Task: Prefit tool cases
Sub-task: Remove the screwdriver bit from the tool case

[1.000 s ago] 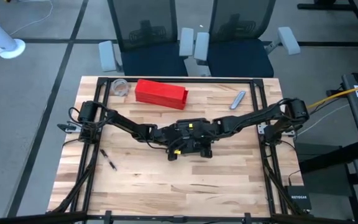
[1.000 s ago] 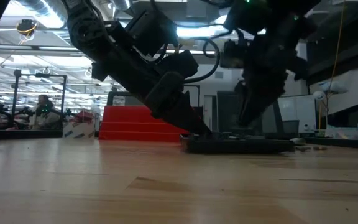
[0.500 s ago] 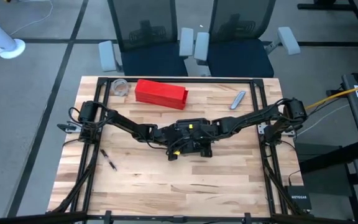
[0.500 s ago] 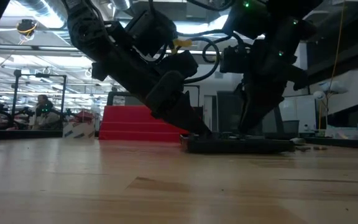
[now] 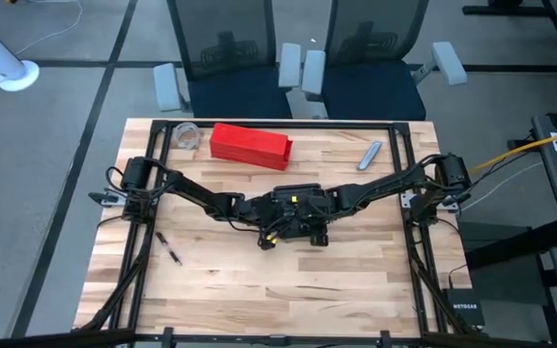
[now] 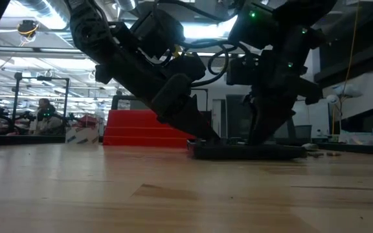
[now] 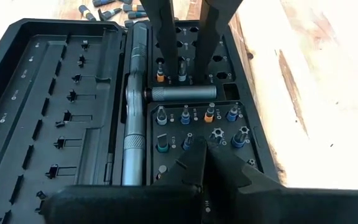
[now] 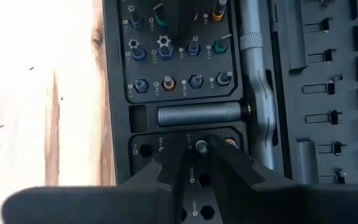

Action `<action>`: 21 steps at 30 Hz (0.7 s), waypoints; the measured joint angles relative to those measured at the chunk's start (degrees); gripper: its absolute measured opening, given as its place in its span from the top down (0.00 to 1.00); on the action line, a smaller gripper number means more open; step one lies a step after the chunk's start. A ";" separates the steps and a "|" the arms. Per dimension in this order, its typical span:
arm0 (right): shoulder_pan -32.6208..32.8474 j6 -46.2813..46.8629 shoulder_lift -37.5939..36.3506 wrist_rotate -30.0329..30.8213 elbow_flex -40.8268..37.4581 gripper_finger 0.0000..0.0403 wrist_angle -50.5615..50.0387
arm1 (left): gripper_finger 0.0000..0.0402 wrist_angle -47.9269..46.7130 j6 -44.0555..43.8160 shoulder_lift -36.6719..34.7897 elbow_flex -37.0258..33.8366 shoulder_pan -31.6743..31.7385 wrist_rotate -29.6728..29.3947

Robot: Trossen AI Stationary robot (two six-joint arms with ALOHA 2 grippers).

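The black tool case [image 7: 73, 93] lies open and flat near the table's middle [image 5: 303, 234], both halves down on the wood [image 6: 251, 151]. One half carries a ratchet handle [image 7: 132, 124] and rows of colour-banded bits in sockets [image 7: 210, 115]. Both arms meet over it. My left gripper [image 7: 205, 148] is shut, its tip down on the bit tray. My right gripper [image 8: 201, 154] comes from the opposite side and is closing on a small bit [image 8: 201, 147] in the other socket block; its fingers [image 7: 161, 37] also show in the left wrist view. My left gripper presses its shut fingertips [image 7: 197, 152] on the case's bit tray among the sockets [image 7: 188, 143], slanting down from the table's left; the case stays flat. My right gripper is closing its two fingertips around the top of a small silver bit [image 7: 182, 62], slanting down from the right. The bit stands upright in a socket.
A long red box [image 5: 249, 143] lies toward the far edge, a clear round thing [image 5: 188, 135] to its left. A grey tool [image 5: 369, 155] lies far right, a small pen-like thing [image 5: 169, 249] near left. Loose bits [image 7: 104, 9] lie beside the case. The near half is bare wood.
My right arm has drawn slightly toward the table's left, and its wrist has sunk and tipped lower over the case. The left arm and the case have kept still.
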 joint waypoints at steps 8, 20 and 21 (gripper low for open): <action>-0.02 2.73 0.00 0.70 2.71 0.98 -3.19 | 1.00 -0.12 -0.28 0.00 -0.03 0.00 -0.01; -4.11 2.67 -7.94 6.07 5.52 0.99 -13.43 | 1.00 -0.23 -0.90 0.09 -0.20 0.00 0.02; -5.25 2.76 -8.75 8.02 5.46 1.00 -15.63 | 1.00 -0.21 -0.90 0.09 -0.20 0.00 0.00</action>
